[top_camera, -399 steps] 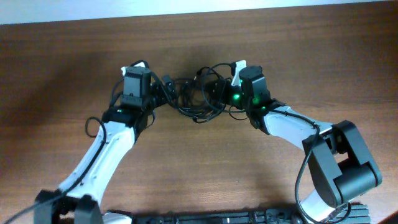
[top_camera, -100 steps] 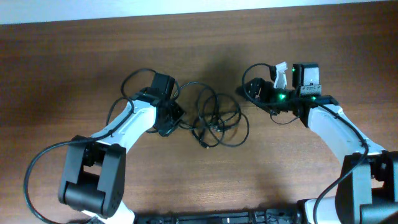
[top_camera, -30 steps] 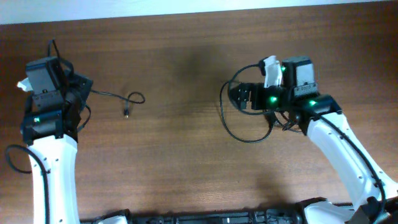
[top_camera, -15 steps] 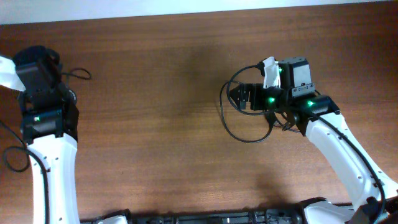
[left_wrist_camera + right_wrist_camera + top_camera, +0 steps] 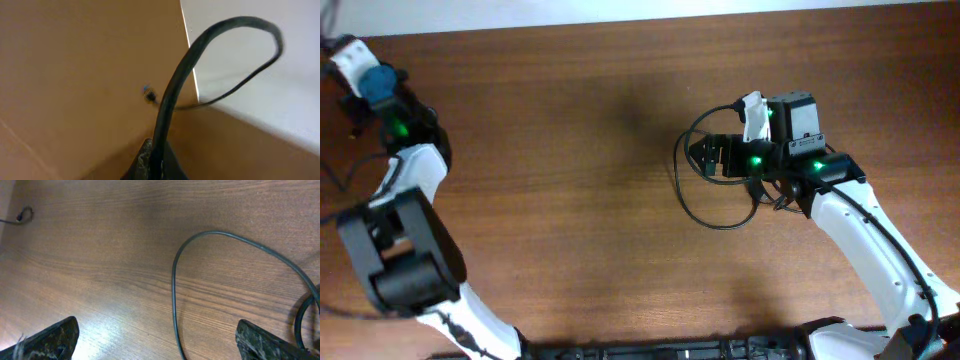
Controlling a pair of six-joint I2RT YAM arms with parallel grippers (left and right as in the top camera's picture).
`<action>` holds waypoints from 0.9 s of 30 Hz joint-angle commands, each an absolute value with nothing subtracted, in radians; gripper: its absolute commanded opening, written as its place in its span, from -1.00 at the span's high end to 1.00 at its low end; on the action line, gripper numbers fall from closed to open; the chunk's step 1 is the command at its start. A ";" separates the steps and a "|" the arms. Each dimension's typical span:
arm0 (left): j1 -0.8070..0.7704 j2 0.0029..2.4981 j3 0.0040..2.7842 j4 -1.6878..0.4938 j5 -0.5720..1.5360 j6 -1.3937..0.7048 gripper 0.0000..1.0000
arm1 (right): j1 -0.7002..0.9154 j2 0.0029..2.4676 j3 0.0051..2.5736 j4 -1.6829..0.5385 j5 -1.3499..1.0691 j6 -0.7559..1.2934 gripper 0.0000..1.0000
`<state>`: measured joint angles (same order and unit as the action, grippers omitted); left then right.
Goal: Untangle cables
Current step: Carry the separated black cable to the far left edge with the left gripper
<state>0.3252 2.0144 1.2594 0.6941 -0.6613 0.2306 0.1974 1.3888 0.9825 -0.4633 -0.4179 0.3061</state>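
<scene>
One thin black looped cable (image 5: 173,295) lies on the brown wooden tabletop (image 5: 570,220) below the right pincer (image 5: 157,324), its fingers (image 5: 50,337) spread wide, released. The left pincer (image 5: 155,165), at the tabletop's far-left corner, seems clenched on a second thin black cable (image 5: 172,95).

Black cables (image 5: 678,190) against a warm brown wood-grain table (image 5: 570,200).
</scene>
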 commanded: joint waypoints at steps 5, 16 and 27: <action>0.337 2.223 1.278 0.462 -0.646 0.003 0.91 | 0.203 1.389 0.987 -0.461 -0.410 0.295 -0.97; 0.328 2.044 1.280 0.285 -0.542 0.002 -0.98 | 0.203 1.389 0.987 -0.461 -0.410 0.295 -0.97; 0.440 1.900 1.279 -0.110 -0.519 -0.347 -0.74 | 0.203 1.389 0.987 -0.461 -0.410 0.295 -0.97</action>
<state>0.3748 1.9110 1.2800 -0.0921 -0.4969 -0.2596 0.1974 1.3888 0.9817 -0.4644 -0.4183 0.3065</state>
